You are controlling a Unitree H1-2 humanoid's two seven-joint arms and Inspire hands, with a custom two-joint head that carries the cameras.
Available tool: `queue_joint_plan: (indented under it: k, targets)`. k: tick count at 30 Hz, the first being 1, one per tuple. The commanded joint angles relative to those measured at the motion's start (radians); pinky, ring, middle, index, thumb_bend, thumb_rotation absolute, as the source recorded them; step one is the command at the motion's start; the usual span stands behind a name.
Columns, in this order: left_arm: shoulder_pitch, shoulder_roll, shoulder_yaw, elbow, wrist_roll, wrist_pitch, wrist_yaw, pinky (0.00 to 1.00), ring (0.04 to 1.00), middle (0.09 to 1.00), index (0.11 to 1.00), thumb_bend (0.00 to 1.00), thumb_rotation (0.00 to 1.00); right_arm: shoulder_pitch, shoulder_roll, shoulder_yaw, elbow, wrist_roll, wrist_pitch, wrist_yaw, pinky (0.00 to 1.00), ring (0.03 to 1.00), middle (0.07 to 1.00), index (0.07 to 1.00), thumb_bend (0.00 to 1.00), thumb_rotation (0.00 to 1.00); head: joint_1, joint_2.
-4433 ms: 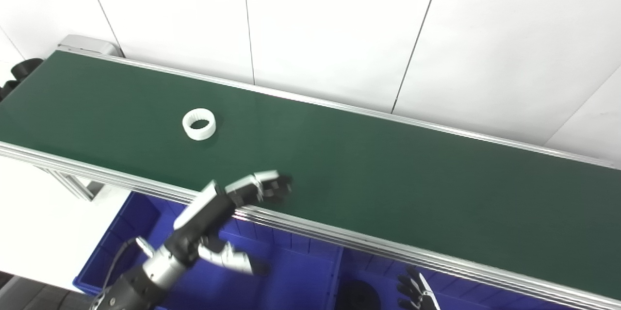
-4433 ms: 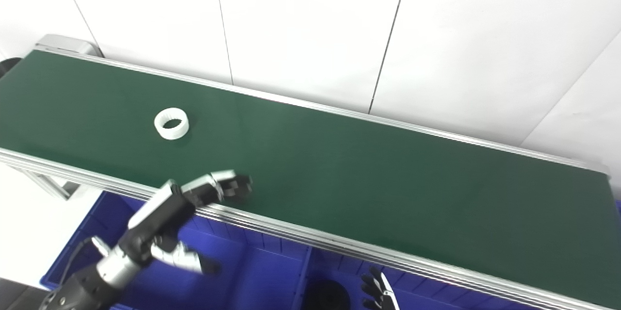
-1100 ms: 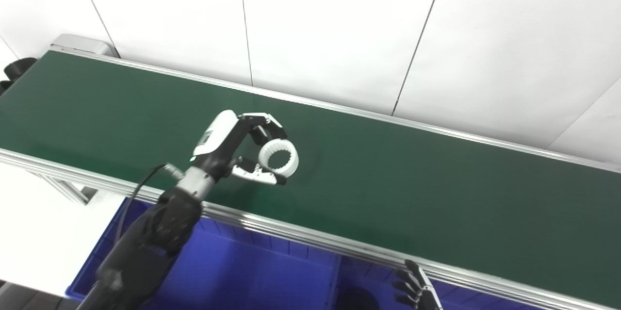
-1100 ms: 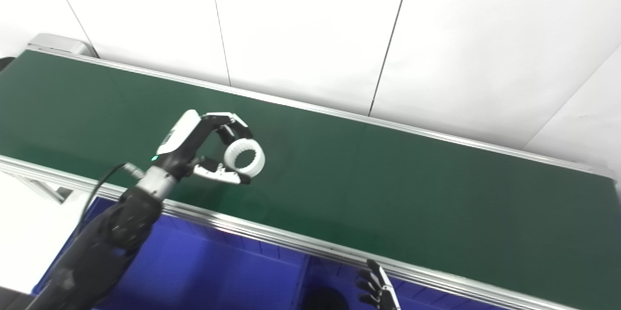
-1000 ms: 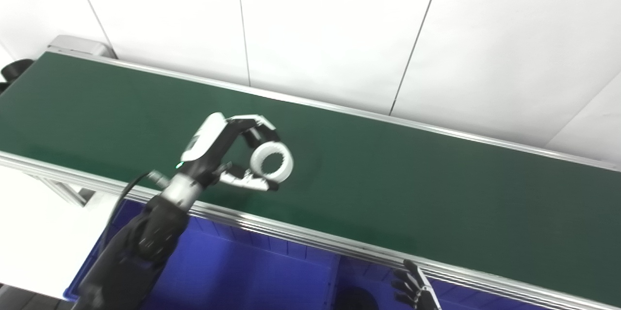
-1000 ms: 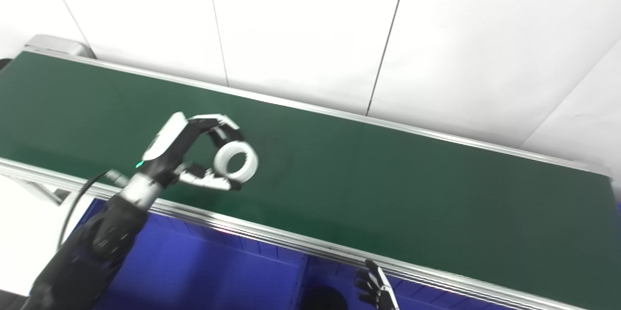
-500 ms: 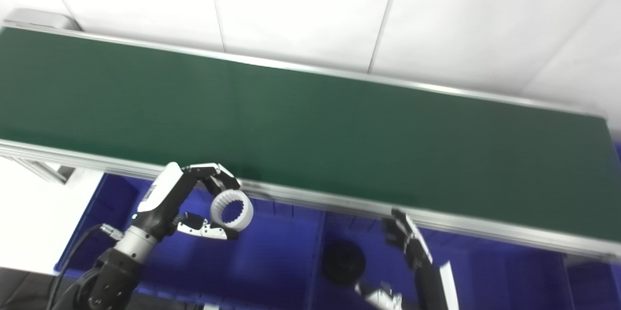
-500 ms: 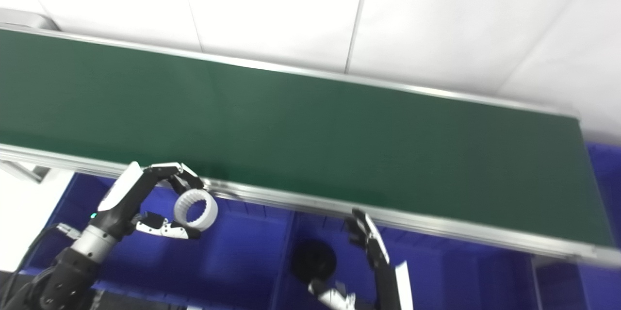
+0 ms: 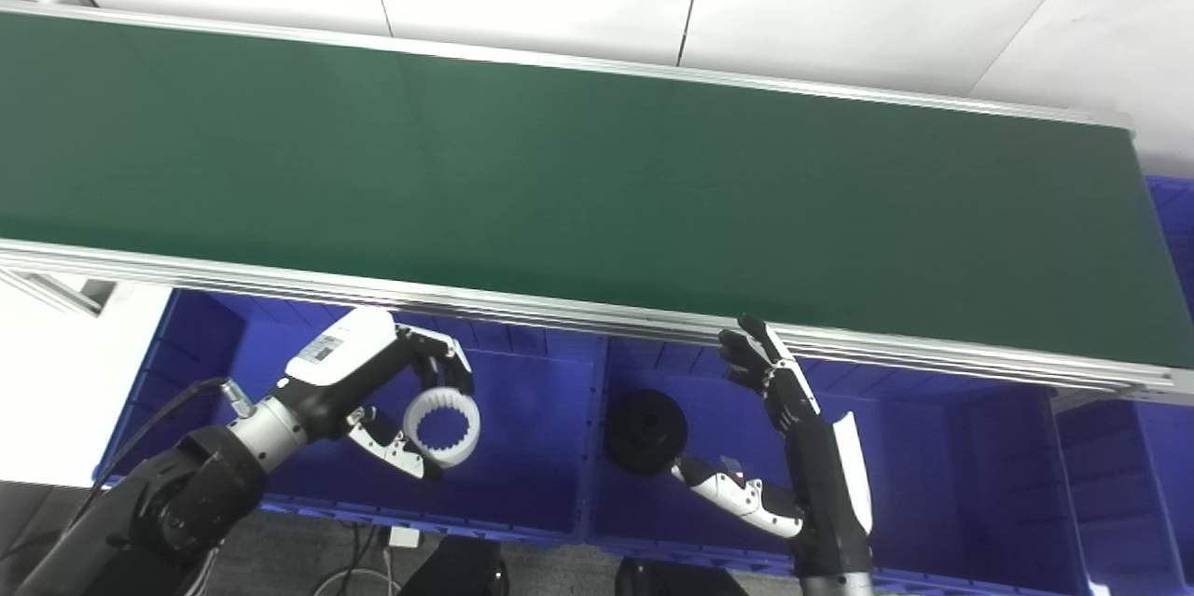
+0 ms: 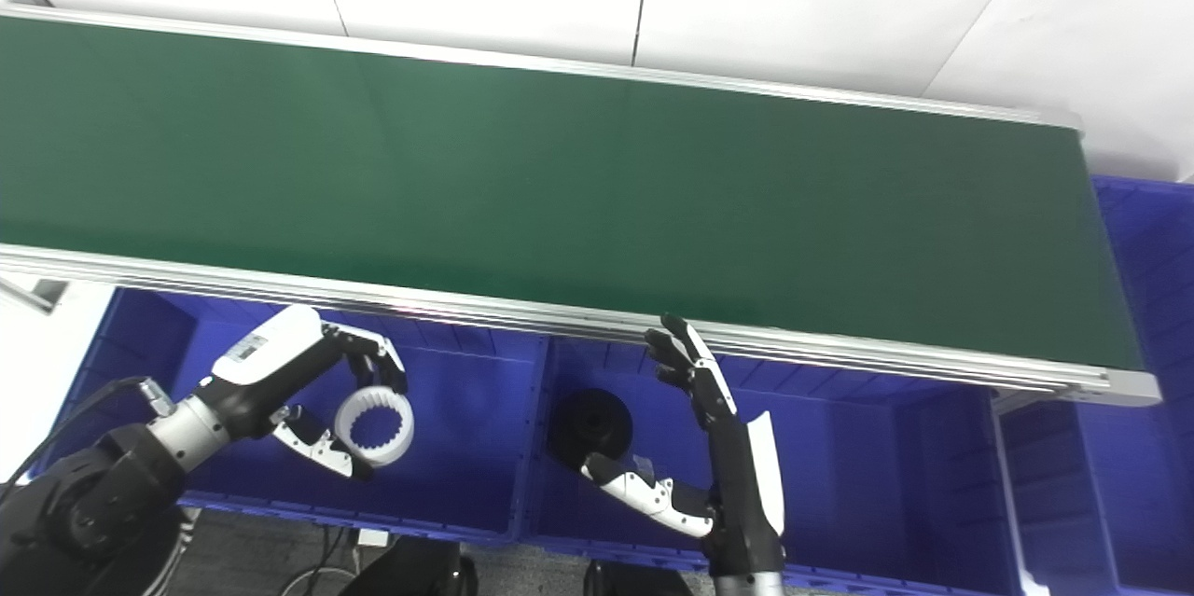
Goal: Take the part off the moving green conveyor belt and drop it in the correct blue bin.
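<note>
My left hand is shut on a white toothed ring, pinched between fingers and thumb. It holds the ring in the air over the left blue bin, below the conveyor's front rail. The ring also shows in the right eye view. The green conveyor belt carries no part. My right hand is open and empty, fingers spread, over the middle blue bin just under the rail.
A black round part lies in the middle bin beside my right hand. Another blue bin stands at the belt's right end. The aluminium front rail overhangs the bins. White wall panels stand behind the belt.
The camera has tilted down and right. My left hand has carried the ring off the belt, over the rail and lower over the left bin. The right hand has risen into view.
</note>
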Motion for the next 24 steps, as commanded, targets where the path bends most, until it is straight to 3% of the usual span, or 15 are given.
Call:
queue_joint_plan:
  k: [1,2,4,5,7,10,12,15,19,22,24]
  targets:
    - [-0.010,0.000,0.011,-0.016,0.028,0.017,-0.002,0.75,0.772,0.783,0.758,0.54,0.31,0.013,0.016,-0.008,-0.034,-0.006,-0.008,0.011,0.79,0.828,0.839,0.904,0.83,0.44,-0.004,-0.003]
    - [-0.010,-0.003,0.013,-0.013,0.030,0.021,-0.005,0.80,0.812,0.827,0.821,0.54,0.37,0.015,0.019,-0.010,-0.034,-0.007,-0.007,0.013,0.79,0.827,0.836,0.902,0.83,0.44,-0.006,-0.004]
    - [0.002,-0.039,0.038,-0.022,-0.105,0.037,-0.027,0.77,0.853,0.891,0.896,0.51,0.45,0.019,0.030,-0.019,-0.040,-0.017,0.015,0.015,0.79,0.827,0.837,0.900,0.84,0.43,-0.013,-0.003]
    - [0.011,-0.062,0.051,-0.039,-0.196,0.053,-0.047,0.77,0.855,0.894,0.900,0.51,0.46,0.020,0.034,-0.023,-0.041,-0.018,0.025,0.018,0.79,0.827,0.837,0.900,0.84,0.43,-0.014,-0.003]
    - [0.023,-0.095,0.066,-0.070,-0.318,0.084,-0.083,0.79,0.877,0.919,0.914,0.52,0.58,0.023,0.040,-0.028,-0.044,-0.018,0.042,0.027,0.79,0.831,0.843,0.900,0.84,0.43,-0.017,-0.007]
    - [0.031,-0.120,0.072,-0.104,-0.410,0.116,-0.133,0.83,0.901,0.926,0.922,0.68,0.69,0.028,0.046,-0.032,-0.051,-0.023,0.057,0.038,0.81,0.842,0.852,0.904,0.84,0.42,-0.016,-0.011]
    - [0.025,-0.124,0.068,-0.084,-0.476,0.093,-0.176,0.88,0.925,0.934,0.928,0.75,0.72,0.032,0.049,-0.034,-0.050,-0.035,0.055,0.039,0.81,0.841,0.852,0.904,0.84,0.42,-0.017,-0.017]
    - [0.033,-0.145,0.080,-0.070,-0.604,0.091,-0.224,0.89,0.924,0.921,0.913,0.78,0.70,0.038,0.054,-0.036,-0.052,-0.034,0.069,0.046,0.81,0.845,0.854,0.904,0.84,0.42,-0.026,-0.028]
    - [0.048,-0.163,0.093,-0.079,-0.677,0.078,-0.252,0.89,0.919,0.922,0.916,0.75,0.66,0.040,0.055,-0.037,-0.050,-0.037,0.081,0.057,0.83,0.852,0.861,0.904,0.84,0.42,-0.037,-0.034]
    - [0.051,-0.179,0.102,-0.065,-0.729,0.072,-0.273,0.88,0.925,0.933,0.901,0.74,0.51,0.042,0.057,-0.041,-0.051,-0.054,0.093,0.060,0.81,0.853,0.862,0.908,0.84,0.43,-0.038,-0.035]
    - [0.042,-0.186,0.104,-0.032,-0.763,0.043,-0.299,0.89,0.928,0.932,0.900,0.75,0.46,0.040,0.057,-0.043,-0.049,-0.054,0.095,0.063,0.81,0.853,0.862,0.908,0.84,0.43,-0.037,-0.036]
